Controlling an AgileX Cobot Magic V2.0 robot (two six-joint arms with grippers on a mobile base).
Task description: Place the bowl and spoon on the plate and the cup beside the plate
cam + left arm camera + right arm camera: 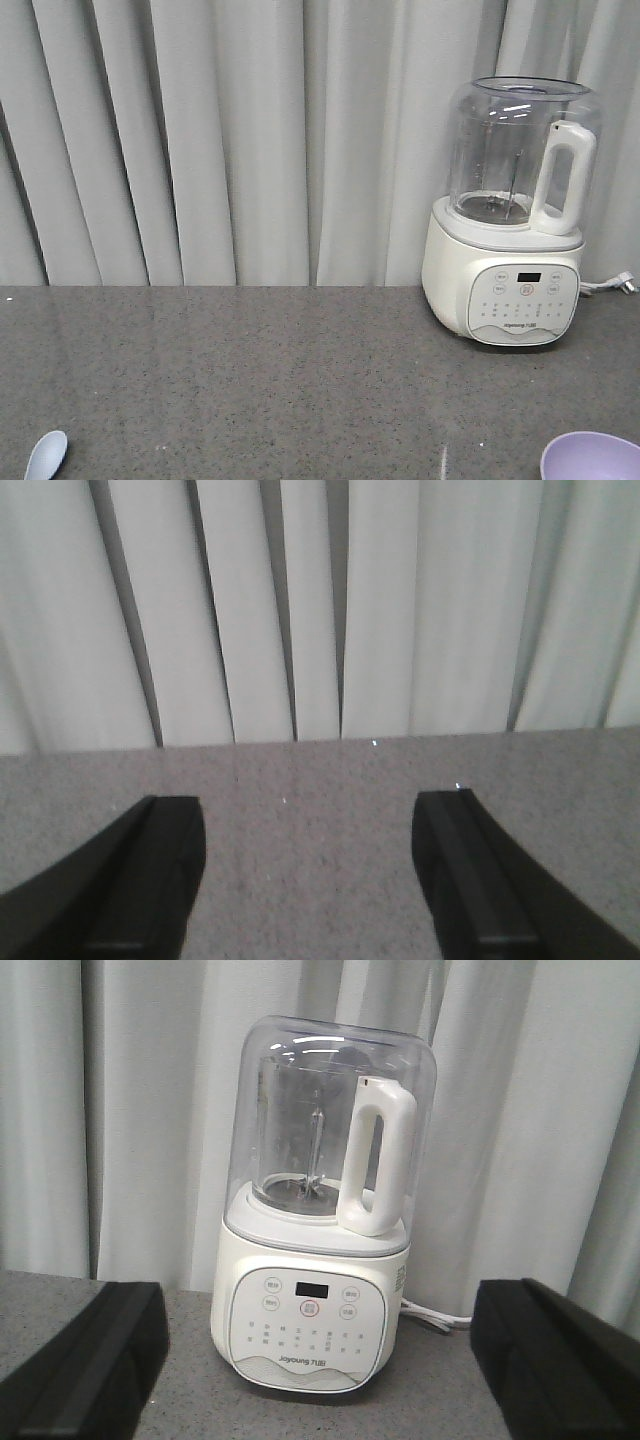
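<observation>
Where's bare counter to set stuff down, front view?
Bare: the wide counter stretch between the spoon at the near left and the bowl at the near right, back to the curtain. Crowded: far right, around the blender.

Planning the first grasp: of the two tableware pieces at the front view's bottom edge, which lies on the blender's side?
The lavender bowl, at the bottom right below the white blender; the pale blue spoon lies at the bottom left.

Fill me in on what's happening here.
Nothing is being handled yet. The left gripper and right gripper are both open and empty over the grey counter. The spoon lies at its near left, the bowl at its near right, both partly cut off. A white blender stands at the back. No plate or cup is in view.
</observation>
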